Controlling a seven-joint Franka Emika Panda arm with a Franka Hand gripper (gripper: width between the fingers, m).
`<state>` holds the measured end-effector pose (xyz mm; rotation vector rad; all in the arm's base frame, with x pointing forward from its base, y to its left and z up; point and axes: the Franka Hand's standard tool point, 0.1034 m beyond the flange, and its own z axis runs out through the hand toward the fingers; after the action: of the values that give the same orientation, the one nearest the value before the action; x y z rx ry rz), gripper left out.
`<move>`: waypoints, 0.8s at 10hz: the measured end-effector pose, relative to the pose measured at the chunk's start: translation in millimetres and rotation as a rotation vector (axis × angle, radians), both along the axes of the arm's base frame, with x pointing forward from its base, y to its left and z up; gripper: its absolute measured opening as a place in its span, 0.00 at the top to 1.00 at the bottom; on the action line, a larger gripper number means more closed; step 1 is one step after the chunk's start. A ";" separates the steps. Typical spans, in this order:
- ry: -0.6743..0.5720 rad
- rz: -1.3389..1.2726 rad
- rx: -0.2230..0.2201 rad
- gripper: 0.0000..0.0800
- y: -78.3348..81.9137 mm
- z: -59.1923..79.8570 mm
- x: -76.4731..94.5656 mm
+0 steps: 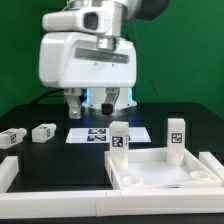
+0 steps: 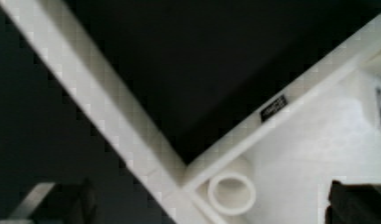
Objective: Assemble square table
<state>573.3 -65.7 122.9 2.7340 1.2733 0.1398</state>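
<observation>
The square table (image 1: 165,184), a smooth white plastic slab with a raised rim, is laid at the exterior view's right front, just beside the long white border bar (image 1: 60,203). A first upright leg block (image 1: 119,138) and a second upright leg block (image 1: 176,138) are stood at its far rim. An outer leg block (image 1: 12,137) and an inner leg block (image 1: 44,131) are laid well apart from it, with bare black table (image 1: 60,160) between. A round corner hole (image 2: 228,188) is shown in the wrist view. The gripper (image 1: 95,100) is held above the border bar, fingers spread, grasping nothing.
</observation>
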 end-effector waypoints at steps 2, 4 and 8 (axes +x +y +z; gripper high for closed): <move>-0.014 -0.126 0.013 0.19 -7.2 -4.3 -13.0; -0.025 -0.278 0.050 0.19 -3.5 -4.5 -11.4; -0.011 -0.546 0.100 0.19 -27.3 -12.4 -51.9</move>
<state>521.4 -93.0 110.5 3.0404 0.4887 0.1657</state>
